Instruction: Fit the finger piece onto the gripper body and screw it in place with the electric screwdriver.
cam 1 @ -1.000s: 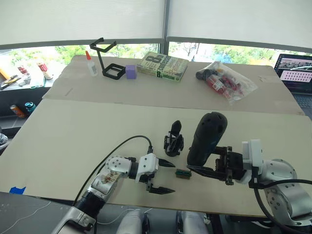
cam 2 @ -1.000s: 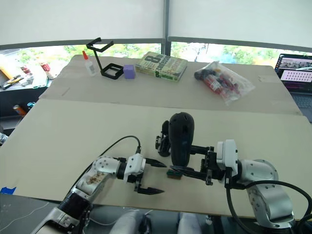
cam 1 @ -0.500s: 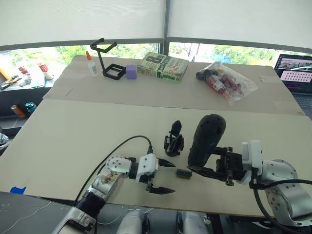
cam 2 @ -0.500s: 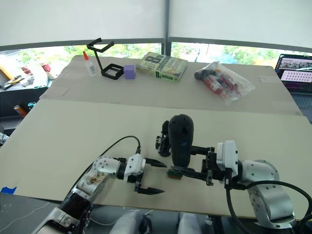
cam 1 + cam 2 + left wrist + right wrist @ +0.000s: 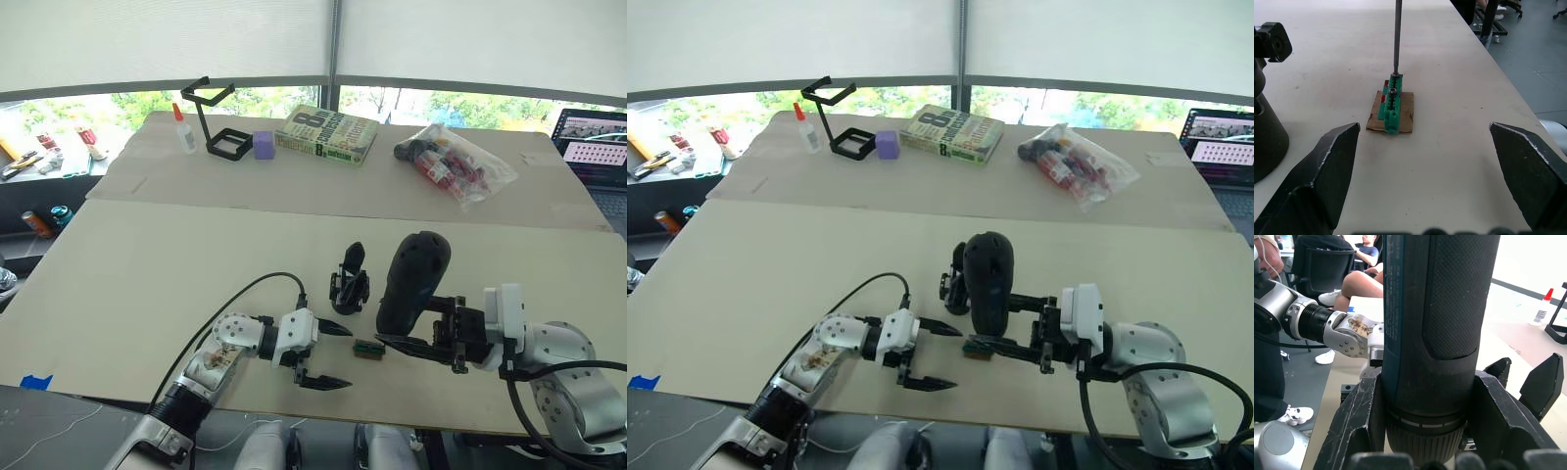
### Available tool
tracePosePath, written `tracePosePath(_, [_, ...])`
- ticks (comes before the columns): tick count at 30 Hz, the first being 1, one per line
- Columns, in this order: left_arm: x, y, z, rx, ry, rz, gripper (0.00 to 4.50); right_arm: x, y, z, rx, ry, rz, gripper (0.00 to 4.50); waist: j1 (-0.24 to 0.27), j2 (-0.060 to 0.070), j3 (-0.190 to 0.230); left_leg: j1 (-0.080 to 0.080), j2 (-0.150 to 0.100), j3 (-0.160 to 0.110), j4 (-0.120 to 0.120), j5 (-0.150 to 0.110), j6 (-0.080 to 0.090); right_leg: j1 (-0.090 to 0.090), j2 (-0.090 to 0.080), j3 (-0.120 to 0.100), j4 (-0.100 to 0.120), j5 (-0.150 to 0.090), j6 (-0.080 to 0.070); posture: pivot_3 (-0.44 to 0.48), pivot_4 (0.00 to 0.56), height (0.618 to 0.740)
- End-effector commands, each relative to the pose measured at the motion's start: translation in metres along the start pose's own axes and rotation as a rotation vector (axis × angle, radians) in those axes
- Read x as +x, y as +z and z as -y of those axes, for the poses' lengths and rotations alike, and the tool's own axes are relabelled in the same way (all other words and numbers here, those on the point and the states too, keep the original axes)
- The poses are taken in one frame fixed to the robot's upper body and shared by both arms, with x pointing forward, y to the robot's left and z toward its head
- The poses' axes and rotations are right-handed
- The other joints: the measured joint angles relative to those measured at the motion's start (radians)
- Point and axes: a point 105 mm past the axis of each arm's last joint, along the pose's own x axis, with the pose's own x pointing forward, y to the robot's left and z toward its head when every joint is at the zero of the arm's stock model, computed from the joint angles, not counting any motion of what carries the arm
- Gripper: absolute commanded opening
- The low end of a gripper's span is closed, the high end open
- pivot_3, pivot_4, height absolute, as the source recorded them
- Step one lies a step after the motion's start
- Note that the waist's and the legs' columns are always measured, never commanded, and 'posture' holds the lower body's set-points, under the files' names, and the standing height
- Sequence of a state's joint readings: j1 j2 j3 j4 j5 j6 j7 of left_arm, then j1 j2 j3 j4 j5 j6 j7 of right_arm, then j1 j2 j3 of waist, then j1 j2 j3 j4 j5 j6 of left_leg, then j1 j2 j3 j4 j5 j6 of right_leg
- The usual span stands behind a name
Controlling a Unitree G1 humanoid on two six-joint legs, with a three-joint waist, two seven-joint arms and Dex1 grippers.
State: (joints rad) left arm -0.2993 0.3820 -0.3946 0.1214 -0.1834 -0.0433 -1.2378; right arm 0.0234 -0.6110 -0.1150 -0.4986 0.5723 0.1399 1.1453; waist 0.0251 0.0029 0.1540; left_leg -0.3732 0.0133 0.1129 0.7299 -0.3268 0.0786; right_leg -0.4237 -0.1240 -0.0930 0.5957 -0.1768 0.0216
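The electric screwdriver (image 5: 412, 282) is held upright, tilted slightly, pinched between the fingers of the right pincer (image 5: 416, 343), and its thin metal bit (image 5: 1397, 36) is set down on the small green-and-brown block (image 5: 1391, 106), which lies on the surface (image 5: 147, 284) between the two pincers. Compared with the pictures of a second ago, very little is altered: the screwdriver's rounded top is leaned a trace differently and the bit is kept on the block, while the block and the gripper body are unmoved. This is judged to mean that a screw is being picked up from the block, or the bit seated on one, and that fitting and fastening are not yet begun. The gripper body (image 5: 348, 283) is found just beyond the block, between the two pincers and closer to the right one, with a pointed finger rising from it; whether the finger piece is that part cannot be told. The left pincer (image 5: 326, 356) is spread wide, holding nothing, just beside the block. Far beyond both pincers a black wire-frame stand (image 5: 217, 122), a glue bottle (image 5: 183, 130), a purple cube (image 5: 263, 145), a book (image 5: 326, 134) and a plastic bag of items (image 5: 454, 163) are laid out, well apart from the work. Nothing is seen blocking the short path from block to gripper body, though the spread left fingers are near it.
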Motion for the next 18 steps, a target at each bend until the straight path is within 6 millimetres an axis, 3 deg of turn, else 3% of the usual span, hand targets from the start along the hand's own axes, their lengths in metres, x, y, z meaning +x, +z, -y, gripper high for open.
tracePosePath(1, [0.002,-0.015,0.007,-0.061,-0.017,-0.042,4.50,0.002,0.008,-0.001,-0.038,0.008,0.027,1.93,0.000,0.000,0.000,0.000,0.000,0.000,0.000,0.000,0.000,0.000,0.000,0.000,0.000,0.000,0.000,0.000,0.150,0.740])
tracePosePath(18, [-0.006,-0.010,0.004,-0.054,0.009,-0.009,4.50,-0.001,0.021,0.002,-0.082,0.015,0.021,1.93,-0.002,0.000,0.000,-0.001,0.000,0.000,0.000,0.000,0.001,-0.001,-0.001,0.000,0.000,0.000,0.000,0.000,0.150,0.740])
